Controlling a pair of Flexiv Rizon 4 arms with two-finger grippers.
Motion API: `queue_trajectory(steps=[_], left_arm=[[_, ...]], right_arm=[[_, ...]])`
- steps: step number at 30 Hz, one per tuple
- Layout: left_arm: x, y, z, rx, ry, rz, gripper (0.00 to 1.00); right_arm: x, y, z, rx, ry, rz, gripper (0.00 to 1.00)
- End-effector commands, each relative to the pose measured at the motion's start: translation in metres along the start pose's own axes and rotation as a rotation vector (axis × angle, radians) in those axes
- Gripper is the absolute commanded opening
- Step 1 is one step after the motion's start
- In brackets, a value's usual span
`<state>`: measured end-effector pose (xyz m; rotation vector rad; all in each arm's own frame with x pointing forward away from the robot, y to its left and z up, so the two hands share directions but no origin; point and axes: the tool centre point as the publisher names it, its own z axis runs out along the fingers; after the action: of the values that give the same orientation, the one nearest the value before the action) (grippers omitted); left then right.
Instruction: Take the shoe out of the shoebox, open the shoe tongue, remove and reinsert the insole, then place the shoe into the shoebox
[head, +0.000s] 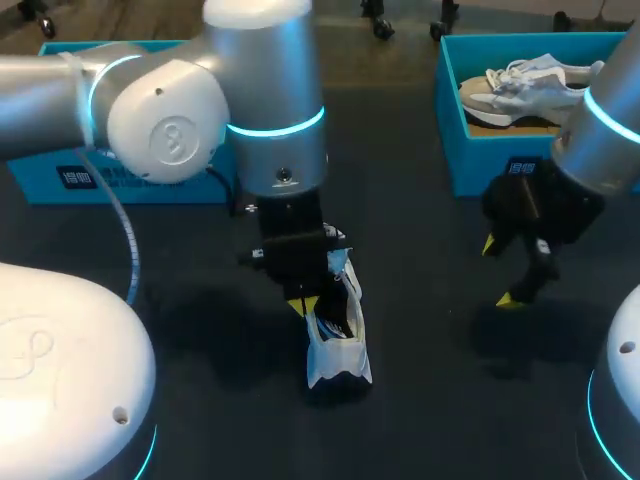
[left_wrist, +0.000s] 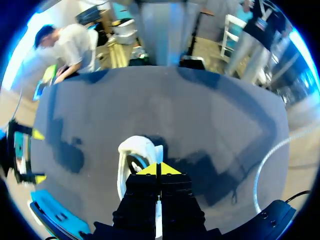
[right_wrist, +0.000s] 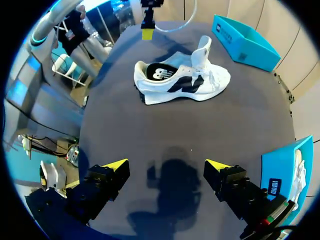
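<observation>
Our left gripper (left_wrist: 158, 170) is clenched, tips together, over the opening of the white shoe (right_wrist: 180, 80). Our right gripper (right_wrist: 166, 165) is released and grasps nothing. It hangs above the bare table (head: 420, 250), near the shoebox (head: 480, 150).

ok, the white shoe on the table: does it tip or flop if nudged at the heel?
The shoe probably slides rather than tips, since it sits flat on a wide sole. Its upturned tongue looks thin and soft, so it is likely floppy. The insole showing in the opening is probably light and bendy.
</observation>
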<state>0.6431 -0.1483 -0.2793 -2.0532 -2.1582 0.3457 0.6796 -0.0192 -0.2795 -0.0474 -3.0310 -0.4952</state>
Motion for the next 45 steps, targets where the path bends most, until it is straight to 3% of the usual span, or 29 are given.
queue_trajectory(steps=[1, 9, 12, 19, 24, 32, 45], left_arm=[[-0.002, 0.004, -0.003, 0.011, 0.023, 0.041, 0.00], [-0.016, 0.015, 0.007, -0.050, -0.035, 0.190, 0.00], [-0.022, 0.019, 0.010, -0.058, 0.029, 0.253, 0.00], [-0.022, 0.019, 0.010, -0.058, 0.029, 0.253, 0.00], [-0.035, 0.026, 0.026, -0.101, 0.074, 0.307, 0.00], [-0.031, 0.047, 0.046, -0.090, 0.090, 0.292, 0.00], [-0.034, 0.048, 0.078, -0.065, 0.126, 0.318, 0.00]], right_arm=[[0.008, -0.006, -0.008, -0.007, -0.012, -0.001, 1.00], [0.008, -0.006, -0.008, -0.007, -0.012, -0.001, 1.00], [0.008, -0.006, -0.008, -0.007, -0.012, -0.001, 1.00], [0.008, -0.006, -0.008, -0.007, -0.012, -0.001, 1.00], [0.008, -0.006, -0.008, -0.007, -0.012, -0.001, 1.00], [0.008, -0.006, -0.008, -0.007, -0.012, -0.001, 1.00], [0.008, -0.006, -0.008, -0.007, -0.012, -0.001, 1.00]])
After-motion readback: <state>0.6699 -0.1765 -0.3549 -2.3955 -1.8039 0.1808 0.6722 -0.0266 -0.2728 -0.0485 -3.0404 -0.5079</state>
